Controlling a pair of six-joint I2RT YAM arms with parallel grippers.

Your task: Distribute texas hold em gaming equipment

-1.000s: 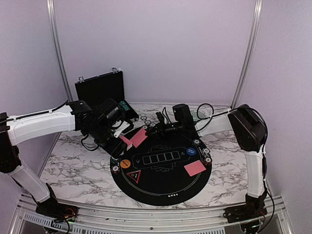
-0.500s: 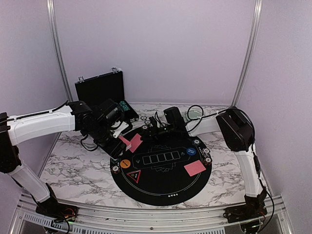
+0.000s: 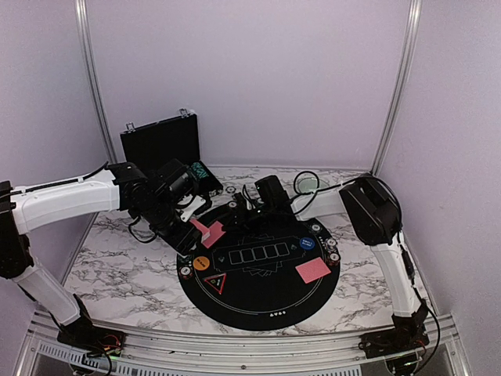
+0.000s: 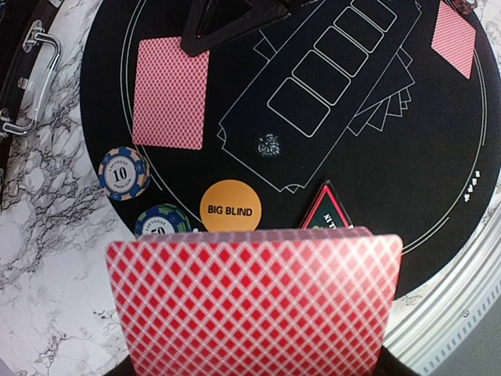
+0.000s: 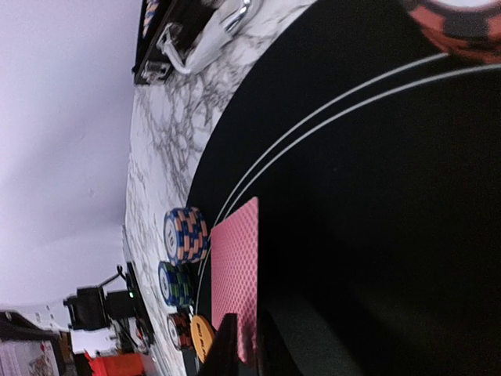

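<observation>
My left gripper [image 3: 193, 225] is shut on a deck of red-backed playing cards [image 4: 254, 301], held on edge above the mat's left rim; the deck hides its fingers. One card [image 4: 171, 92] lies face down on the black mat [image 3: 262, 291] at the left. My right gripper [image 5: 249, 345] pinches that card's [image 5: 235, 270] near end, jaws almost together. Beside the card stand chip stacks [image 5: 186, 235] and the orange BIG BLIND button [image 4: 230, 210]. A second card [image 3: 313, 270] and a blue button [image 3: 307, 244] lie on the mat's right.
The black hard case [image 3: 160, 141] stands open at the back left, the pale green bowl [image 3: 307, 183] at the back behind the right arm. A red triangle marker [image 4: 329, 215] lies by the orange button. More chip stacks [image 3: 334, 257] ring the mat's right edge.
My right arm has swung left and brought the card down flat onto the mat's left side. The left gripper and its deck have stayed put.
</observation>
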